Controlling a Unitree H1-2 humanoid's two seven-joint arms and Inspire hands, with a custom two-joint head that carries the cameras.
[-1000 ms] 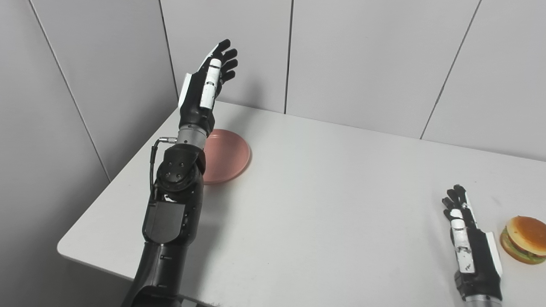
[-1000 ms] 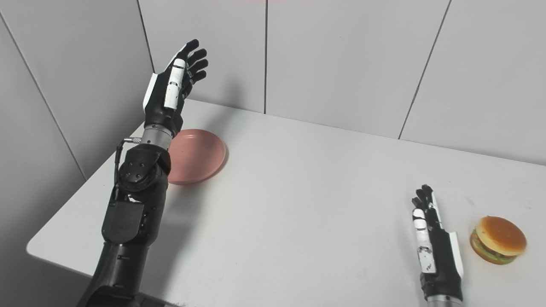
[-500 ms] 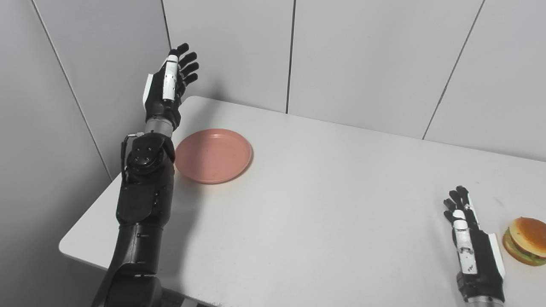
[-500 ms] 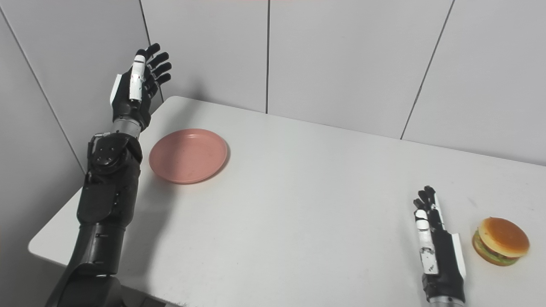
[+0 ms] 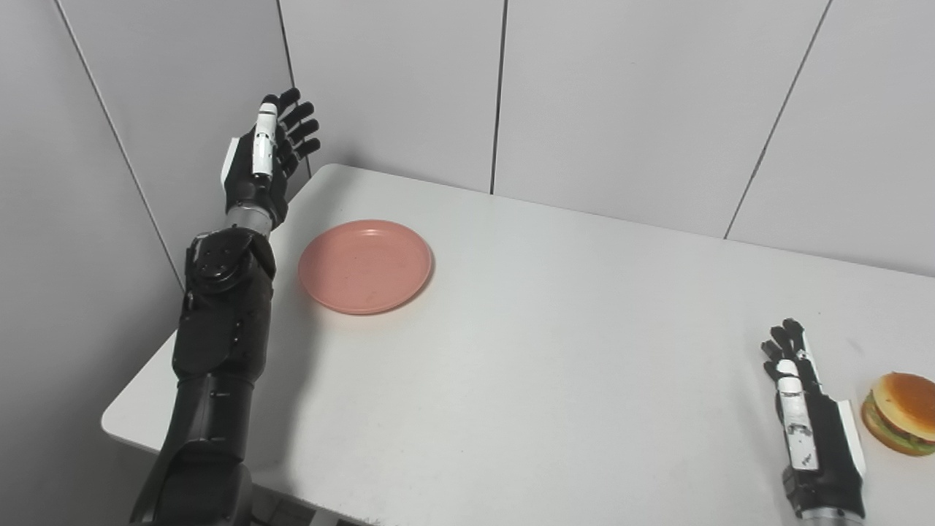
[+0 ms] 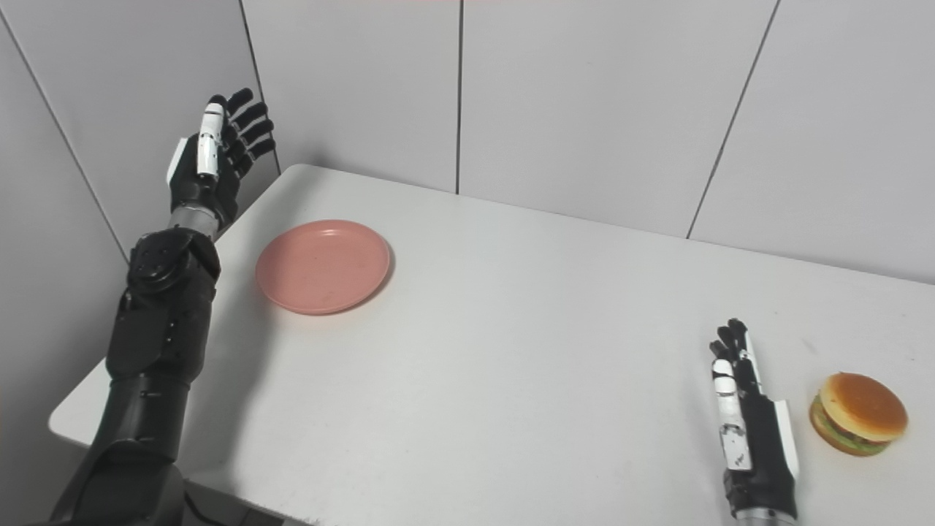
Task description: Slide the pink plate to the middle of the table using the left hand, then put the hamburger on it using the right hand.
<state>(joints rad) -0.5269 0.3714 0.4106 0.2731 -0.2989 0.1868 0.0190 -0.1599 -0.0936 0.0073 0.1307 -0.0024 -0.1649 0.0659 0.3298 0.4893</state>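
The pink plate (image 5: 364,266) lies flat on the white table (image 5: 555,351), toward the 10 o'clock part of the tabletop and near the far left corner; nothing lies on it, and it is not in the middle of the table.

The left hand (image 5: 259,164) is raised in the air at the 9 o'clock side of the plate, past the left edge of the table and in front of the grey wall panels (image 5: 621,95); its fingers (image 5: 296,128) are stretched out and a little spread, they point up and away toward 1 o'clock, and the hand holds nothing; it does not touch the plate, it stands clearly apart from the rim. The black forearm (image 5: 219,321) of this arm rises from the bottom left corner and crosses over the left edge of the table.

The right hand (image 6: 752,420) lies low on the table at about 4 o'clock, near the front right; its fingers are extended and close together, pointing toward 12 o'clock, and it grasps nothing.

The hamburger (image 6: 858,414) sits upright on the table just at the 3 o'clock side of the right hand; a narrow gap of table shows between them, so they do not touch; it is well apart from the plate, across the table.
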